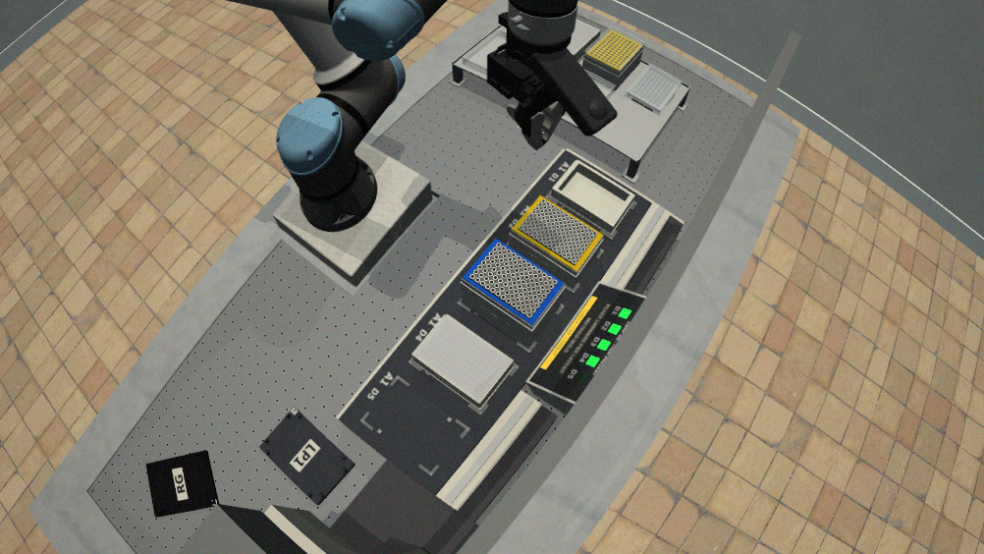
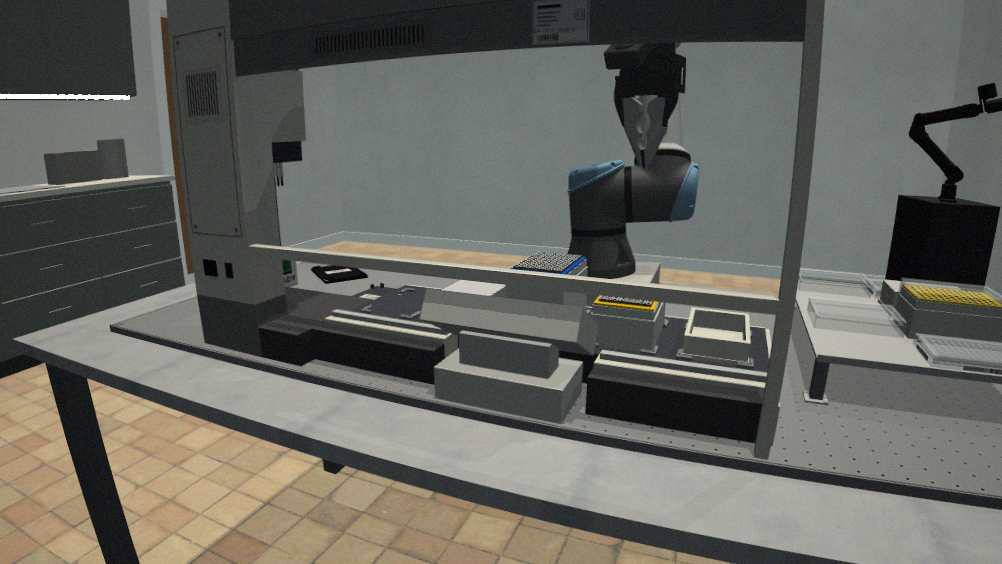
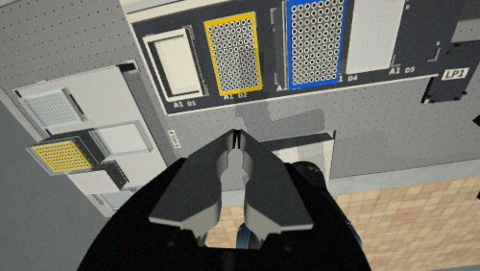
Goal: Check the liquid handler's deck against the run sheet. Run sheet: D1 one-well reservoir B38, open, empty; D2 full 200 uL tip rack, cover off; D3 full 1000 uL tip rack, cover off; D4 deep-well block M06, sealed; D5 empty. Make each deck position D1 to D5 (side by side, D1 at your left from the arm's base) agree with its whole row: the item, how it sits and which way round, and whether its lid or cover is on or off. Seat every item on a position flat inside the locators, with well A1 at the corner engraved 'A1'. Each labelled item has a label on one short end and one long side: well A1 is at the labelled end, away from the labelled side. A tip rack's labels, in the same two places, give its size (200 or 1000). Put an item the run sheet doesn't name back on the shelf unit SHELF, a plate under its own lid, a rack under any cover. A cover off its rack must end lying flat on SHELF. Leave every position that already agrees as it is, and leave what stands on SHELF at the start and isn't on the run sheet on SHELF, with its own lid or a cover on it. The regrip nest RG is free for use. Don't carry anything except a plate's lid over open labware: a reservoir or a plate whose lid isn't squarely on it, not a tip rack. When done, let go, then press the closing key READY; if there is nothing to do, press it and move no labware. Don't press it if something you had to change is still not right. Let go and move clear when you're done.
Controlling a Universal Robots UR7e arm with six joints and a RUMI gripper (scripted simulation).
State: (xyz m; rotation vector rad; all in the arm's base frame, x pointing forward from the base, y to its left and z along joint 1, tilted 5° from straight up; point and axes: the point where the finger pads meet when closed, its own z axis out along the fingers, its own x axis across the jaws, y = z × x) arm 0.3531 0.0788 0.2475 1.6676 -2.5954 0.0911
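My gripper (image 1: 539,136) is shut on nothing and hangs high above the table between the shelf and the deck; it also shows in the wrist view (image 3: 236,136) and in the exterior view (image 2: 642,147). On the deck, D1 holds an open one-well reservoir (image 1: 592,194), D2 a yellow-framed tip rack (image 1: 557,232) with no cover, D3 a blue-framed tip rack (image 1: 513,281) with no cover, and D4 a sealed white block (image 1: 462,359). D5 (image 1: 406,419) is bare. The status panel (image 1: 597,340) shows green lights.
The shelf unit (image 1: 613,103) holds a yellow tip rack (image 1: 614,50), a clear-lidded plate (image 1: 653,86) and flat clear covers (image 3: 122,138). The LP1 pad (image 1: 306,457) and the regrip nest RG (image 1: 186,481) lie at the near end. The handler's frame post (image 2: 788,231) stands by D1.
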